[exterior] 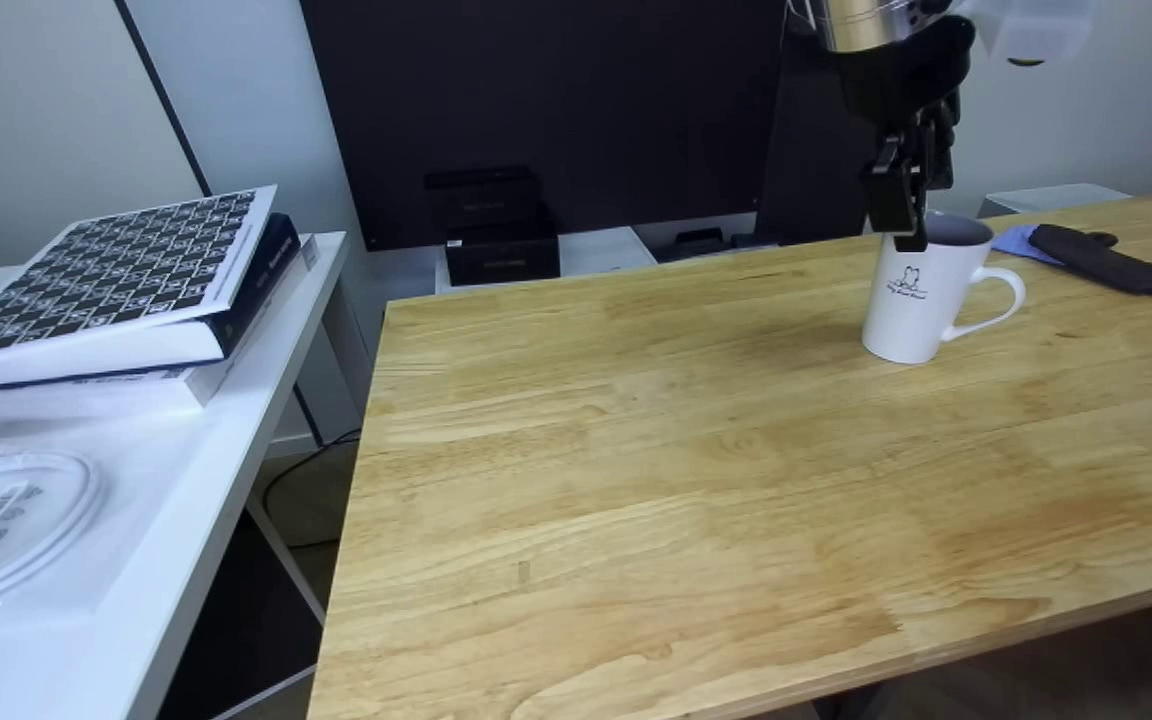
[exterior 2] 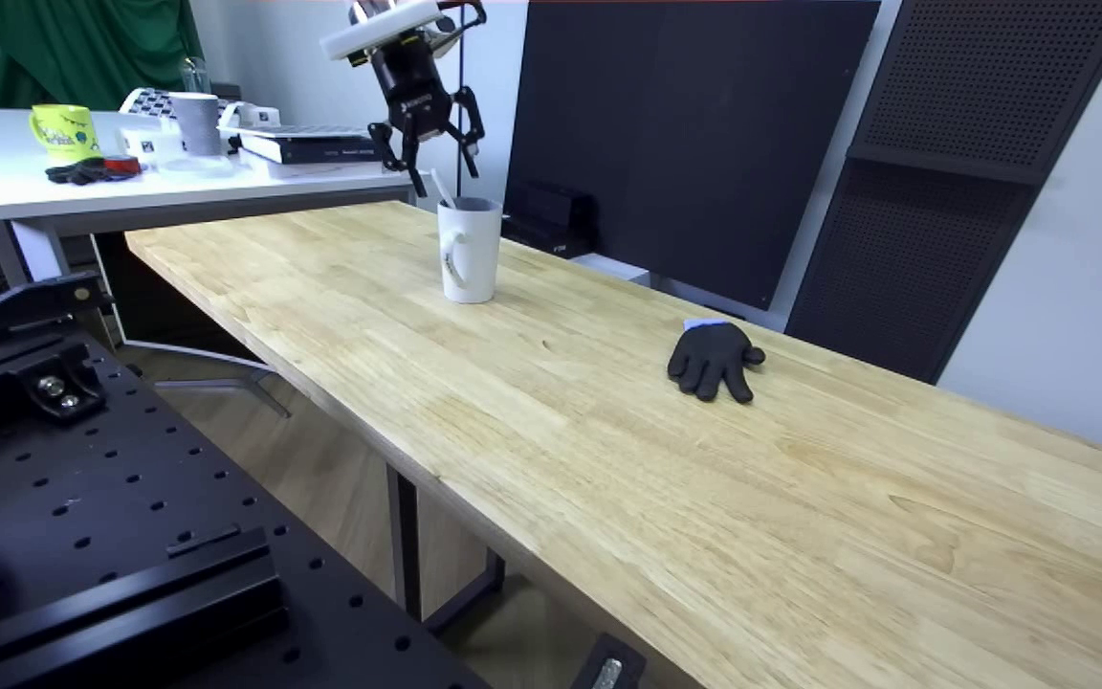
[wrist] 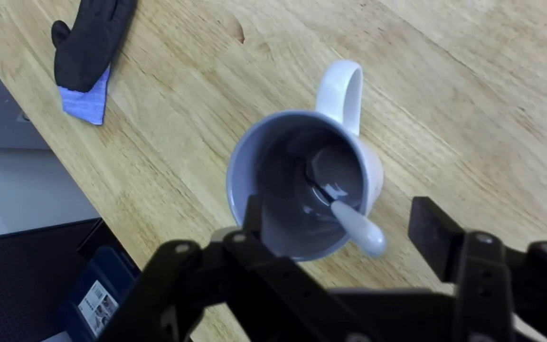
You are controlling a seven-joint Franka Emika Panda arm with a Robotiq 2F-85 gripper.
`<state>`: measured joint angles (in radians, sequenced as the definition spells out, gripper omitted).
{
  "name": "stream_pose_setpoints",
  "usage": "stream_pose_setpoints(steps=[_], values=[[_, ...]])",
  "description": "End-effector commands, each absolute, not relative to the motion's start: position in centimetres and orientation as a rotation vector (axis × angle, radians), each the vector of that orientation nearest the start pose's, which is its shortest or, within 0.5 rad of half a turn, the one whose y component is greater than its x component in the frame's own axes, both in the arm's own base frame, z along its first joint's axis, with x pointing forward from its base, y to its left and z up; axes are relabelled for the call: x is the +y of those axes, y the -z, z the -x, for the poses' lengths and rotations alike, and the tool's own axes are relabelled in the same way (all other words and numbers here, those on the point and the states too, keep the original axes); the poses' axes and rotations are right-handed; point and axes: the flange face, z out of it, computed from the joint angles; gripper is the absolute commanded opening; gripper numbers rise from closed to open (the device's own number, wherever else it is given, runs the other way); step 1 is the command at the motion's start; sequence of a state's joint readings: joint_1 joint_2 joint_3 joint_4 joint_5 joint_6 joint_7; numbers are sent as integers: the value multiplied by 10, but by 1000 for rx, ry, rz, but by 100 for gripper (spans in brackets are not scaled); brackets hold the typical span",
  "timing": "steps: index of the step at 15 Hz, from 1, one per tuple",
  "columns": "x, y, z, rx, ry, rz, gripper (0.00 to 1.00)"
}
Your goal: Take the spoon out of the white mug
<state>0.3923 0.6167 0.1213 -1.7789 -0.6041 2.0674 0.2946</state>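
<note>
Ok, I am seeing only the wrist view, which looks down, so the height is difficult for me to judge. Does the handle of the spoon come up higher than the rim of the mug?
Observer: Yes. In an exterior view, the pale top end of the spoon shows clearly higher than the rim of the white mug.
Operator: I understand. Could you please tell me also, is there some other mug outside of my picture?
Observer: Yes, a yellow-green mug stands on the white table.

The wrist (exterior: 861, 25) points downward, its jaws spread apart.
</note>
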Motion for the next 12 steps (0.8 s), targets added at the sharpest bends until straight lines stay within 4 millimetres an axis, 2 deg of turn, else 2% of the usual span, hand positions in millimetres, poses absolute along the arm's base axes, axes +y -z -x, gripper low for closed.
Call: stream_pose_setpoints(steps=[1,2,3,4,5,12], values=[[283,-199,-564,-995,-245,3484,100],[283,-199,-564,-985,-248,3482,100],[283,-199,-564,-980,-237,3480,72],[284,-198,-564,-981,-239,3480,75],[284,-198,-564,-980,-242,3479,72],[283,-198,-564,-956,-255,3473,24]])
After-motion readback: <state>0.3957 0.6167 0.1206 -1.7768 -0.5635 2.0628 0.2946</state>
